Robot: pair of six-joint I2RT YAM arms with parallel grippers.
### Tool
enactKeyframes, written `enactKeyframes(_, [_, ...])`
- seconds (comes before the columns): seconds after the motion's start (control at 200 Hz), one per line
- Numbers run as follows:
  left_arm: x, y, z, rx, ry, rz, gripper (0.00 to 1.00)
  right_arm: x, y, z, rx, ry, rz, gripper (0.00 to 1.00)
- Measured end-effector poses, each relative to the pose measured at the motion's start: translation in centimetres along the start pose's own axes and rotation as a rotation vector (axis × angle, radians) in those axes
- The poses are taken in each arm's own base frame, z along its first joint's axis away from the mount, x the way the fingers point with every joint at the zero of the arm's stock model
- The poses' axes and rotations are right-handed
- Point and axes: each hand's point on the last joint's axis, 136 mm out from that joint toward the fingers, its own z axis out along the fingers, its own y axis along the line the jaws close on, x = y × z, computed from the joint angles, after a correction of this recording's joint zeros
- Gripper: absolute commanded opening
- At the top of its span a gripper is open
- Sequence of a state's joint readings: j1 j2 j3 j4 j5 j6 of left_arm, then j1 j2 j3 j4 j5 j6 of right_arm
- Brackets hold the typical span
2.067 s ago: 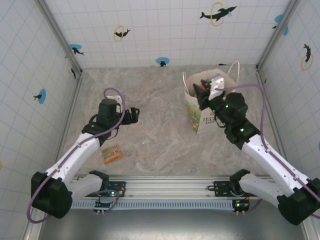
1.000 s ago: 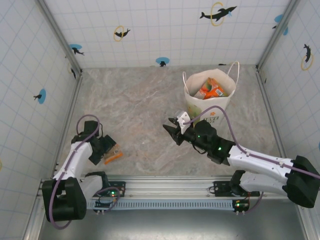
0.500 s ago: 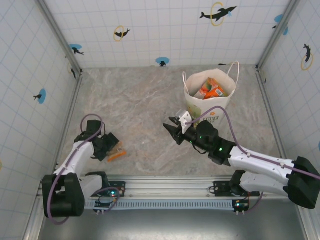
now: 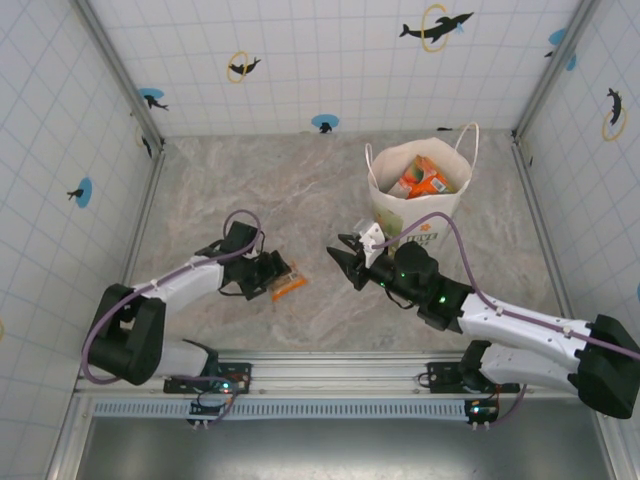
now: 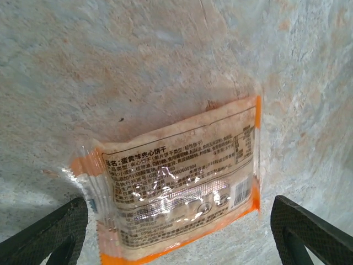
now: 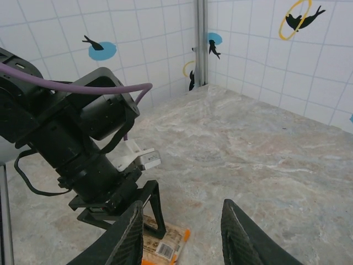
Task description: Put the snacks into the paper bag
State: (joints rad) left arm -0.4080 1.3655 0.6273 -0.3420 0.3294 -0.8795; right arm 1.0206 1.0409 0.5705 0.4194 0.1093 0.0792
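Bright, even light; shadows on the marble tabletop (image 4: pixel 300 190) are soft and faint. White glare streaks the glossy orange snack packet (image 5: pixel 176 193); its print is sharp.

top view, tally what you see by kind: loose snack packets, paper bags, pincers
loose snack packets: 1
paper bags: 1
pincers: 2, left pincer and right pincer
total: 4

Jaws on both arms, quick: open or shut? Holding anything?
Left gripper: jaws open, straddling the orange snack packet, not gripping.
Right gripper: jaws open, holding nothing.
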Motion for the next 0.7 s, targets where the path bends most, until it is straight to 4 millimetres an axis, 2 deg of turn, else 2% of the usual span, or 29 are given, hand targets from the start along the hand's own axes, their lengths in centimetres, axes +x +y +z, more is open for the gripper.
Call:
enactKeyframes(0.105, [-0.1, 0.0, -0.4, -0.034, 0.01, 0.062, 0.81, 0.0, 0.3, -0.2, -0.006, 0.0, 0.031, 0.38])
enactKeyframes(0.18, [-0.9, -0.7, -1.1, -0.048, -0.002, 0.143, 0.69, 0.1, 0.8, -0.3, -0.016, 0.005, 0.066, 0.38])
enactKeyframes(0.36, [-3.1, -2.9, -2.6, -0.011, -0.042, 0.377, 0.71, 1.7, 3.4, -0.7, -0.059, 0.056, 0.127, 0.39])
enactKeyframes(0.54, [-4.2, -2.2, -1.4, -0.051, 0.039, 0.522, 0.71, 4.5, 4.1, -1.0, -0.058, 0.128, 0.147, 0.4])
enactKeyframes(0.701, [-4.1, -0.5, -0.1, -0.077, 0.12, 0.551, 0.69, 4.9, 3.7, -1.0, -0.038, 0.136, 0.15, 0.41])
